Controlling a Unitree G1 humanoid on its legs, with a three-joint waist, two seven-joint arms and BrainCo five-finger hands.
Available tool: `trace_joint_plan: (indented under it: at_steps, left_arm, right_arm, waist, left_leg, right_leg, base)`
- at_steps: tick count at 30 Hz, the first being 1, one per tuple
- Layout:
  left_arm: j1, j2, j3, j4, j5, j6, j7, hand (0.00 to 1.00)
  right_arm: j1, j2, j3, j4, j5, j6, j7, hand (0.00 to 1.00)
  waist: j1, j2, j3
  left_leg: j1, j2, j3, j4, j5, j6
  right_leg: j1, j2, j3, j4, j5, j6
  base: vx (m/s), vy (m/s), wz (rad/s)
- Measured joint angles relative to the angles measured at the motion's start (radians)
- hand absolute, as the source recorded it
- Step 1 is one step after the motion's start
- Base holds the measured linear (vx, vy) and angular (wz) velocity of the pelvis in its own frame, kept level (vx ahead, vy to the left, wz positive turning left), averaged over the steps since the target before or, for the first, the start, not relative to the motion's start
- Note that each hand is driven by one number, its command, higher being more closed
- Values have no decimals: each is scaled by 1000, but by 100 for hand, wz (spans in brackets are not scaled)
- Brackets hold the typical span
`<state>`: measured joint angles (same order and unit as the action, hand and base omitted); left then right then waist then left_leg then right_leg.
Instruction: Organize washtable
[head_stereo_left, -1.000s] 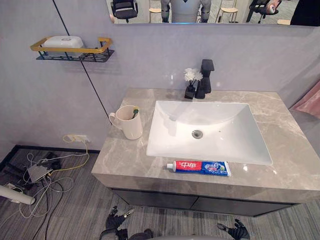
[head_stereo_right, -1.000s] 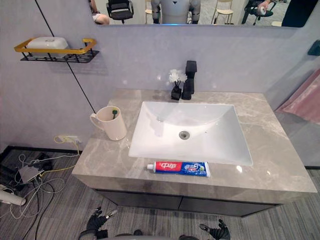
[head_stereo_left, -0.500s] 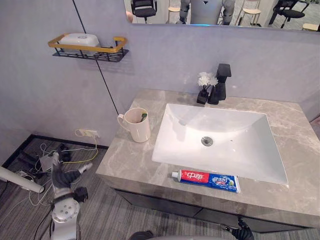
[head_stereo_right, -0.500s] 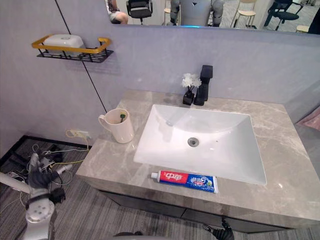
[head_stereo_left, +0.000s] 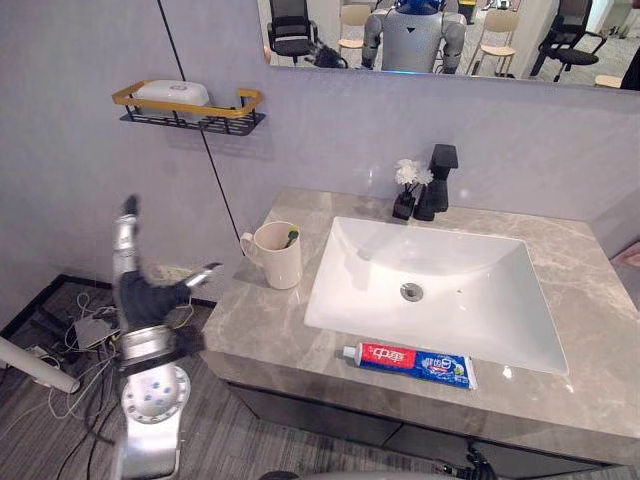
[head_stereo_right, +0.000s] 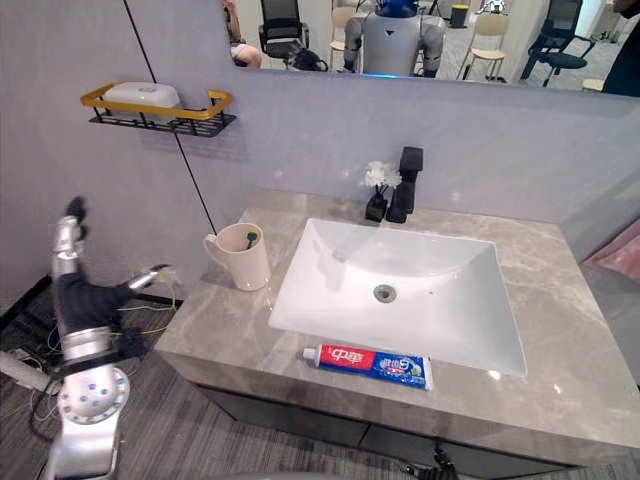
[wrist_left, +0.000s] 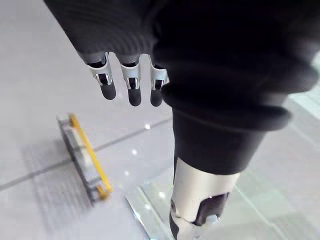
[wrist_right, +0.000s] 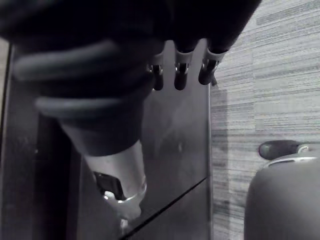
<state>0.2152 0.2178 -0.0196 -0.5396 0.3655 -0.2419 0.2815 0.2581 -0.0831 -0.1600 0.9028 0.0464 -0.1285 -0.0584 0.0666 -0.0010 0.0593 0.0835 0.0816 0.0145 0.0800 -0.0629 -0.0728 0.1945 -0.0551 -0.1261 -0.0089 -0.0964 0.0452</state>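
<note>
A cream mug (head_stereo_left: 278, 254) with a green-tipped toothbrush in it stands on the grey marble counter (head_stereo_left: 260, 330), left of the white sink (head_stereo_left: 440, 290). A red and blue toothpaste tube (head_stereo_left: 408, 363) lies flat on the counter's front strip, before the sink. My left hand (head_stereo_left: 145, 298) is raised left of the counter, open, fingers (wrist_left: 130, 87) straight and pointing up, thumb toward the mug, holding nothing. My right hand (head_stereo_right: 437, 462) hangs low below the counter's front edge, its fingers (wrist_right: 180, 70) relaxed and empty.
A black faucet (head_stereo_left: 440, 180) and a small black vase of white flowers (head_stereo_left: 407, 188) stand behind the sink. A black and gold wall shelf (head_stereo_left: 190, 105) holds a white soap dish. Cables and a wall socket (head_stereo_left: 165, 272) lie at floor level on the left. A mirror (head_stereo_left: 450, 40) hangs above.
My left hand has risen from just below counter height to above it, left of the mug. The camera has shifted. Mug and toothpaste tube have not moved.
</note>
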Motion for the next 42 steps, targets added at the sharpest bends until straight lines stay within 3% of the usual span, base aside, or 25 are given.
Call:
trace_joint_plan:
  at_steps: [2, 10, 17, 19, 23, 29, 42]
  left_arm:
    - [-1, 1, -51, -18, 68, -15, -22, 0]
    - [-3, 42, -165, -23, 153, -33, -57, 0]
    - [-50, 48, -308, -22, 155, -58, -130, 0]
    - [-51, 75, -364, -13, 155, -63, -155, 0]
    - [-94, 83, -411, 77, 155, -69, -196, 0]
    - [-115, 87, -466, 202, 156, -54, -231, 0]
    - [-194, 79, -556, 323, 209, -18, -261, 0]
  right_arm:
    - [-15, -5, 9, 24, 0, -6, 5, 0]
    - [-46, -24, 41, 60, 0, -19, 16, 0]
    - [-58, -35, 61, 64, -1, -20, 17, 0]
    - [-67, -35, 62, 64, -1, -19, 16, 0]
    - [-73, -41, 62, 64, 0, -19, 17, 0]
    - [-74, -59, 60, 64, 0, -18, 17, 0]
    - [-71, -51, 36, 65, 3, -15, 19, 0]
  waist:
    - [-2, 2, 0]
    - [-27, 6, 3]
    - [-36, 10, 8]
    - [-51, 12, 9]
    - [-55, 21, 16]
    - [-58, 41, 31]
    - [-90, 40, 59]
  left_leg:
    - [1, -3, -1, 0, 0, 0]
    - [5, -4, 4, -1, 0, 0]
    - [10, -9, 13, -9, 1, 1]
    - [11, -10, 13, -10, 1, 2]
    - [14, -12, 12, -13, 1, 2]
    - [21, -16, 0, -36, 11, 2]
    - [37, -15, -5, -49, 12, 1]
  right_leg:
    - [0, 1, 2, 0, 1, -2]
    - [0, 1, 19, -8, 7, -2]
    - [0, 0, 24, -15, 13, -1]
    - [0, -1, 25, -15, 13, 0]
    - [1, -1, 25, -14, 13, 0]
    - [1, -1, 17, -15, 13, 1]
    - [15, 1, 19, -23, 13, 1]
  base:
    - [0, 0, 0]
    - [-9, 1, -2]
    - [-4, 1, -4]
    - [0, 0, 0]
    - [0, 0, 0]
    - [-10, -10, 4]
    - [-2, -2, 0]
